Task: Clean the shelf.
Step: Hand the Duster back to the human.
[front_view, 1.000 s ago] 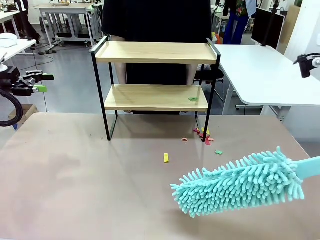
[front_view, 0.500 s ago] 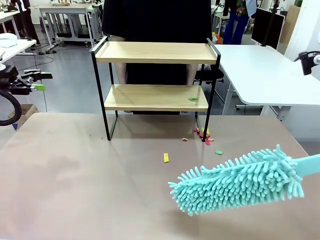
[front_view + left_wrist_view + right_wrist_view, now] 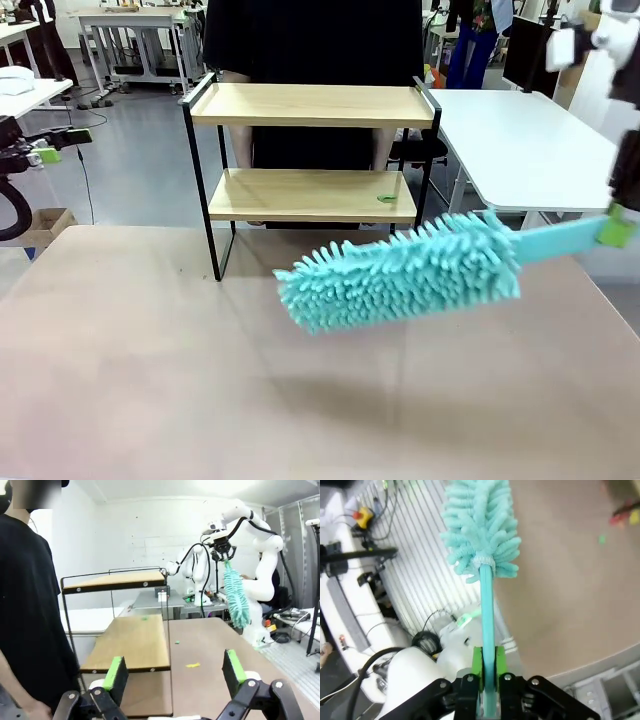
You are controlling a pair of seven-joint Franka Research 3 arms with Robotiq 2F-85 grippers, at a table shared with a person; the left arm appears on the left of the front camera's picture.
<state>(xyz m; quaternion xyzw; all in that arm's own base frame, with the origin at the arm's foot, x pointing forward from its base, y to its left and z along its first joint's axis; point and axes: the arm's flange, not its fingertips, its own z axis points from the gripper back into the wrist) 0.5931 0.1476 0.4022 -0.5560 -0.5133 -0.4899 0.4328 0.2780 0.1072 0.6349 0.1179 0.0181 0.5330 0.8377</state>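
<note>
A: Just ahead of the right gripper point(image 3: 488, 680), the turquoise duster point(image 3: 400, 270) is now riding higher than a moment ago, nearing the shelf point(image 3: 312, 150) beyond it.
B: Pads clamping its handle?
A: Yes. The left gripper point(image 3: 173, 672) is waiting spread apart, so sweeping that green scrap point(image 3: 386, 198) looks next.

Your right gripper point(image 3: 487, 676) is clamped on the duster handle point(image 3: 487, 630), raised; your left gripper point(image 3: 172, 672) hangs with jaws spread, holding nothing.
</note>
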